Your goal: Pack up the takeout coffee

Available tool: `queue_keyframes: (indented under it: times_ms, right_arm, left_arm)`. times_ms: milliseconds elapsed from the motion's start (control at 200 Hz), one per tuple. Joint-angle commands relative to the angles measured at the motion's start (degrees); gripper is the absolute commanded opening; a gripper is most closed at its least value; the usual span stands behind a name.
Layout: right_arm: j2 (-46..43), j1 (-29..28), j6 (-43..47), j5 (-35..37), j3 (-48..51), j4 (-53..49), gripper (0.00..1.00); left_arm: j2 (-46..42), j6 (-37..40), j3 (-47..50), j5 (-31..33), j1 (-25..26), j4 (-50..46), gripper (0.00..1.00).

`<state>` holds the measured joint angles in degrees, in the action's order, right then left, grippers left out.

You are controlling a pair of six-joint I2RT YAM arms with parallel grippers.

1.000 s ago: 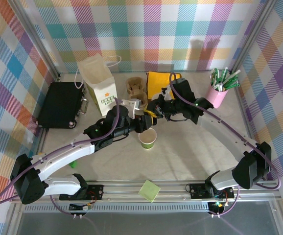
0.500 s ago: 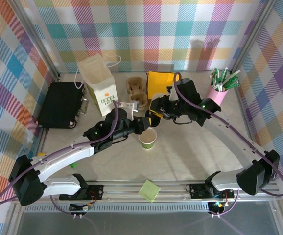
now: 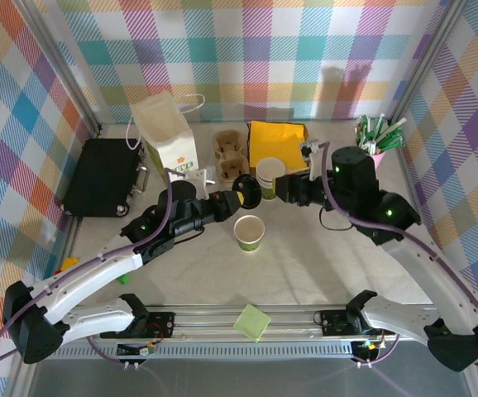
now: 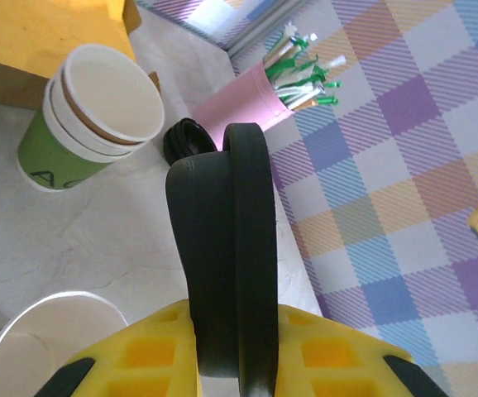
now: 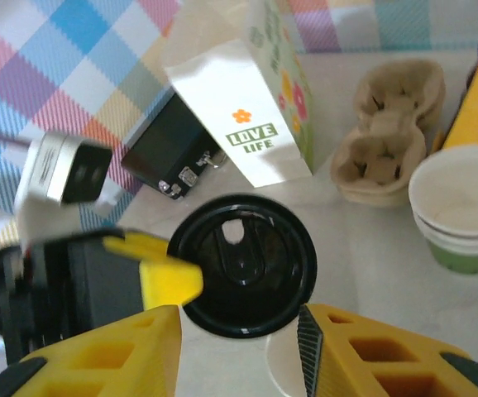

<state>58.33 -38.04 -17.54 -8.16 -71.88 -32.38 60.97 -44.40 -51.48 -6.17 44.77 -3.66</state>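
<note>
The takeout coffee, a small cup with a cream rim and green band, stands open-topped on the table in the middle. Its rim shows at the lower left of the left wrist view. A black lid hangs just behind and above the cup, held on edge in my left gripper, which is shut on it. My right gripper sits just right of the lid. In the right wrist view its jaws are open, with the lid ahead of them and untouched.
A white paper bag stands open at the back left, with a black case to its left. A cup carrier, a yellow pad and a stack of cups lie behind the grippers. A pink cup of sticks is at the back right.
The right gripper opened, let go of the black lid and drew back to the right. The left gripper closed on the lid and now holds it alone.
</note>
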Motion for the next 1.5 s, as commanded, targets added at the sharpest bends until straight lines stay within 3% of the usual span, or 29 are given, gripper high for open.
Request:
queue_keyframes:
  times_ms: [0, 80, 190, 420, 825, 1495]
  right_arm:
    - [-1.7, -4.6, 21.5, 3.5, 4.3, 5.7, 0.40]
    - [-2.7, -9.5, 33.8, 8.5, 8.0, 9.4, 0.39]
    - [-3.1, -14.4, 43.8, 17.0, 12.1, 16.3, 0.43]
    - [-3.6, -17.8, 59.9, 16.5, 21.1, 29.3, 0.46]
    - [0.4, -21.5, 63.2, 25.0, 22.7, 35.5, 0.45]
    - [1.5, -22.8, 63.9, 27.6, 22.6, 35.9, 0.20]
  left_arm:
    - [-2.1, -6.3, -2.8, -3.6, -1.9, -5.1, 0.05]
    - [-2.7, -9.1, -4.1, -5.3, -2.8, -7.2, 0.05]
    - [-3.3, -12.2, -6.2, -6.2, -3.2, -10.8, 0.06]
    - [-4.1, -19.4, -7.4, -8.0, -3.2, -11.5, 0.07]
    - [-4.6, -26.6, -6.5, -8.8, -3.2, -11.4, 0.07]
    - [-4.9, -26.5, -7.0, -8.0, -3.2, -15.1, 0.09]
